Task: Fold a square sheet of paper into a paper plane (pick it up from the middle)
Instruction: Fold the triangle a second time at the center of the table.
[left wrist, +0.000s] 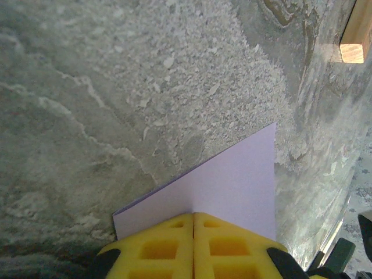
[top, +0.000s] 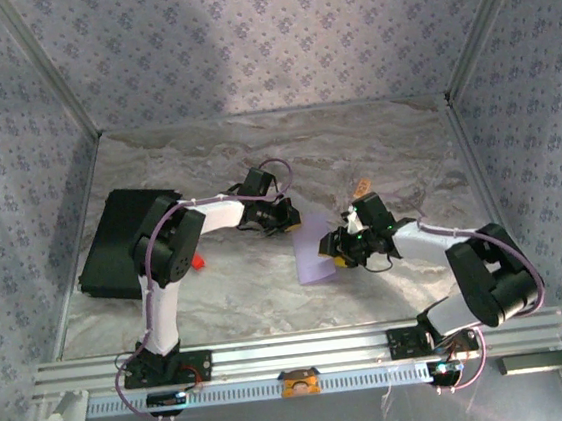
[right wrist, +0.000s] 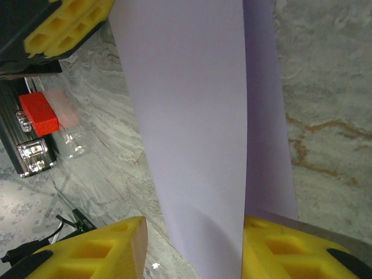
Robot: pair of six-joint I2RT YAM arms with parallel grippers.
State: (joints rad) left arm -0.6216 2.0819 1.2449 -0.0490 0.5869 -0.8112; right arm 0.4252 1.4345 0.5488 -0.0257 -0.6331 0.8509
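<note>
The lavender sheet of paper (top: 313,249) is folded over into two layers and lies in a long band between my two grippers, on the marble table. My left gripper (top: 284,215) is shut on its far end. In the left wrist view the yellow pads (left wrist: 157,247) meet with the paper (left wrist: 232,186) sticking out past them. My right gripper (top: 343,247) is open at the paper's near end. In the right wrist view the paper (right wrist: 192,128) runs between its spread fingertips (right wrist: 195,256) and lies against the right-hand pad (right wrist: 290,250). The left gripper (right wrist: 64,23) also shows there, at the top left.
A black rectangular pad (top: 128,242) lies at the left of the table, with a small red object (top: 198,262) beside it. A small tan block (top: 362,186) sits behind my right gripper. Patterned walls and metal rails close in the table on all sides.
</note>
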